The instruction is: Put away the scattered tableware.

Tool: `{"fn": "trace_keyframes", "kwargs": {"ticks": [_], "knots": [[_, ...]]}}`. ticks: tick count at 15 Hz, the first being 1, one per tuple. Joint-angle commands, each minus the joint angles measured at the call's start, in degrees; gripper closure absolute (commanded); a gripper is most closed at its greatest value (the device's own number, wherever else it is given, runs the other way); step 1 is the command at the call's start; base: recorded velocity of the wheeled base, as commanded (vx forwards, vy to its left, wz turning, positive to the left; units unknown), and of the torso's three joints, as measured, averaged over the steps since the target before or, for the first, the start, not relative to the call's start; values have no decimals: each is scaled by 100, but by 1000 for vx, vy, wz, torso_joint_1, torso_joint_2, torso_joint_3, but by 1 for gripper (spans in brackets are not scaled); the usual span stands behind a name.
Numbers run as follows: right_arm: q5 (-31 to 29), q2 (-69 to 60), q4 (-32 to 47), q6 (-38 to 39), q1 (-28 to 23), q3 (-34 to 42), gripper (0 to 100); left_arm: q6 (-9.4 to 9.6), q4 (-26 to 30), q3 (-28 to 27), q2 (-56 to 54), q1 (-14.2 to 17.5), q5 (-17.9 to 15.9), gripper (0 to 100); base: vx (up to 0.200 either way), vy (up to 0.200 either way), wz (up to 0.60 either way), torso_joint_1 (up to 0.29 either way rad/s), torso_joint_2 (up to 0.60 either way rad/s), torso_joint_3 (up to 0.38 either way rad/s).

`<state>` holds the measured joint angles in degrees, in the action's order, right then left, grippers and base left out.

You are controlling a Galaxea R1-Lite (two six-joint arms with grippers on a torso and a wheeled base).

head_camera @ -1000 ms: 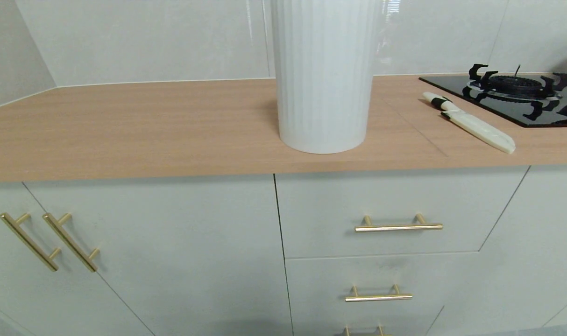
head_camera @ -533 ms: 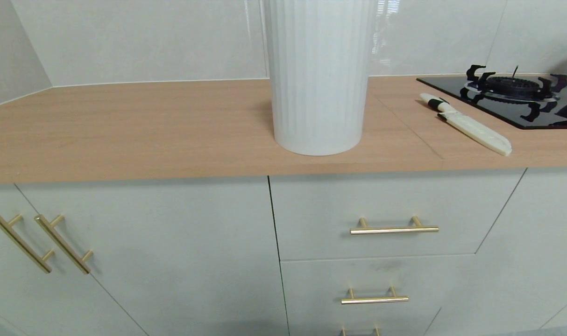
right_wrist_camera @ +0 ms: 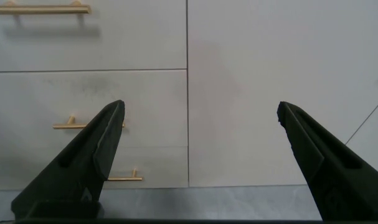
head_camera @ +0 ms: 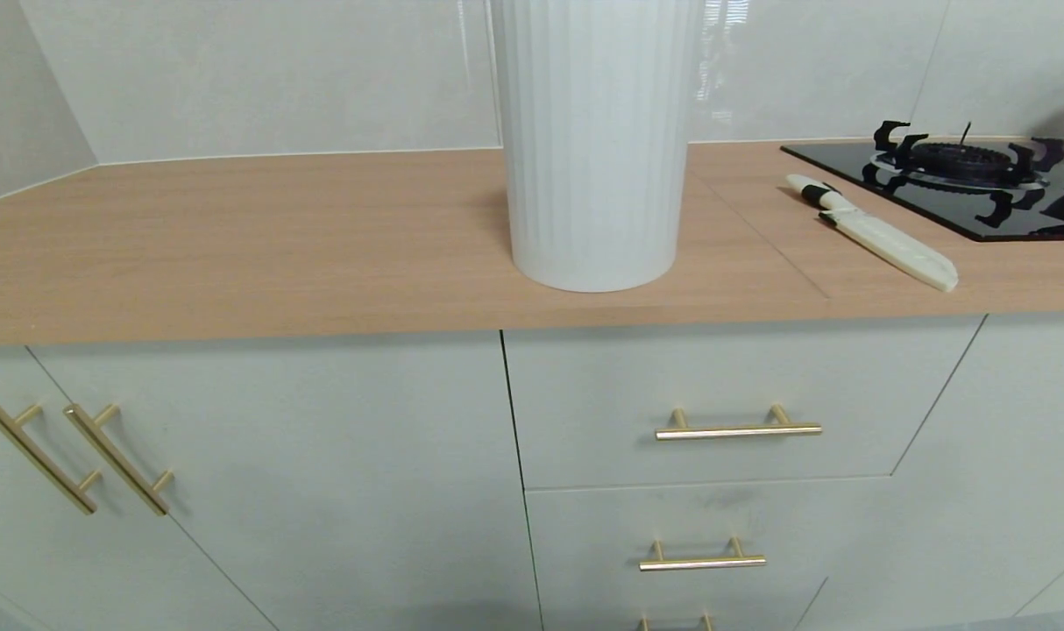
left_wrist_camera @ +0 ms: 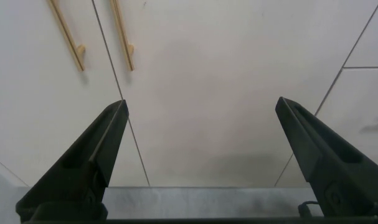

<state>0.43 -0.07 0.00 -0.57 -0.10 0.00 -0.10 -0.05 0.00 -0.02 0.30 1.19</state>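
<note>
A cream-white knife [head_camera: 874, 232] with a black band on its handle lies on the wooden counter [head_camera: 234, 254] at the right, beside the stove. A tall white ribbed container [head_camera: 593, 140] stands on the counter's middle near the front edge. My left gripper [left_wrist_camera: 201, 106] is open, low in front of the pale cabinet doors [left_wrist_camera: 195, 81] with nothing between its fingers. My right gripper [right_wrist_camera: 201, 109] is open too, facing the drawer fronts [right_wrist_camera: 83, 106], and holds nothing.
A black gas hob [head_camera: 961, 180] sits at the counter's far right. Below the counter are cabinet doors with gold handles [head_camera: 116, 456] at the left and drawers with gold bar handles [head_camera: 738, 429] at the right. A tiled wall backs the counter.
The head camera has shifted a little, so the whole scene slid leftward in view. Nothing on the counter has moved.
</note>
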Motion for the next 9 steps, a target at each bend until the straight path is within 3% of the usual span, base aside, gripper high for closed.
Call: {"fn": "trace_keyframes", "kwargs": {"ticks": [1, 5, 9], "knots": [[1, 7, 0, -4, 1, 0, 0, 1, -4, 0, 2, 5, 4, 0, 0, 0, 0, 22, -110, -71], [1, 7, 0, -4, 1, 0, 0, -8, -4, 0, 2, 5, 4, 0, 0, 0, 0, 75, -262, -279], [1, 7, 0, -4, 1, 0, 0, -8, -4, 0, 2, 5, 4, 0, 0, 0, 0, 130, -525, -309]]}}
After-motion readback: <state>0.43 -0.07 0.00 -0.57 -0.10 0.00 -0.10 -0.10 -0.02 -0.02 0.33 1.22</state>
